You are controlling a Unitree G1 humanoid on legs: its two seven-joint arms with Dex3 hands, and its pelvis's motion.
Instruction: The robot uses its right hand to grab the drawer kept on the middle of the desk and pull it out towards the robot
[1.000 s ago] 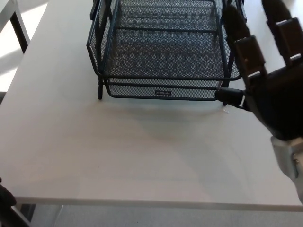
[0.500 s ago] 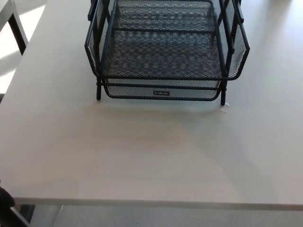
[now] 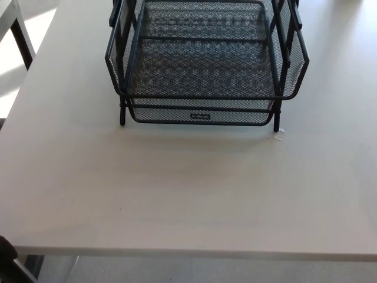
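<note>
You see one black mesh drawer [image 3: 201, 115] under one mesh tray [image 3: 206, 59] around the desk's [image 3: 177, 194] middle (neither hand shows).

A pale desk [image 3: 177, 194] bears a black mesh drawer [image 3: 203, 65].

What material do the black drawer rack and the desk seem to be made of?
Drawer rack: apparently metal wire mesh with a black painted finish; the fine see-through grid and thin rod frame suggest it. Desk: smooth, matte, off-white top, probably laminate; the core is not visible.
</note>
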